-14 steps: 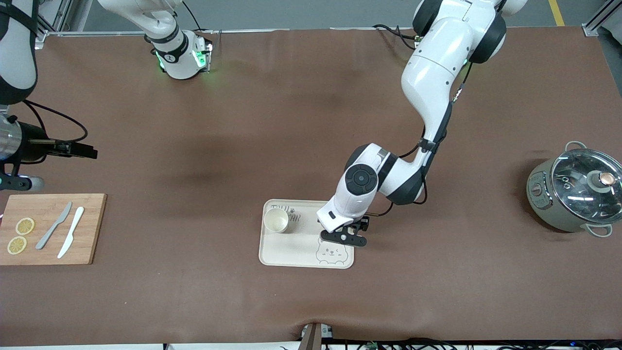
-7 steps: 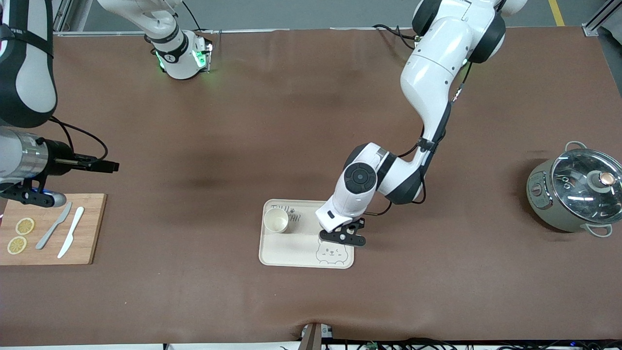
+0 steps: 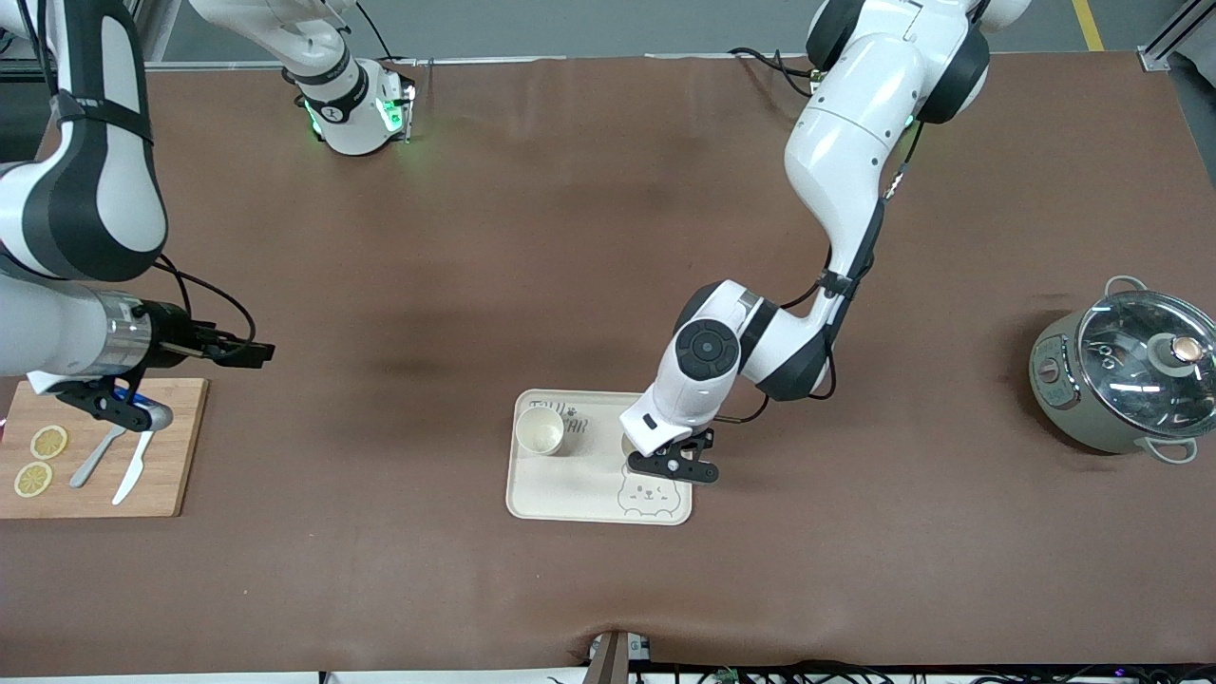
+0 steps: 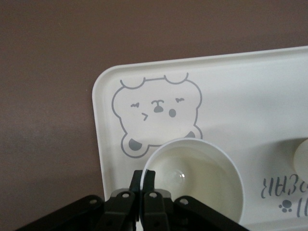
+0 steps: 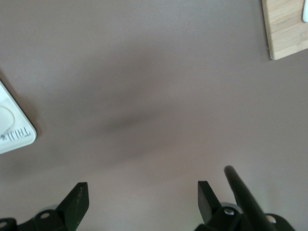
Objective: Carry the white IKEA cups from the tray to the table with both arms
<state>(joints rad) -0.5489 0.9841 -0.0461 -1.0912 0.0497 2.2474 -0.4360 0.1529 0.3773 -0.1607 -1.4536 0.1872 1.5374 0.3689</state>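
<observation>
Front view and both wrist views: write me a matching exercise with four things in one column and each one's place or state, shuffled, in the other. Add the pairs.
Things:
1. left gripper
2. right gripper
3. free cup
4. pot

Places or states:
A. open, over bare table
B. at the left arm's end of the table
C. shut on the gripped cup at its rim
D. standing upright on the tray, nothing touching it

Pairs: 1-C, 2-A, 3-D, 4-B
</observation>
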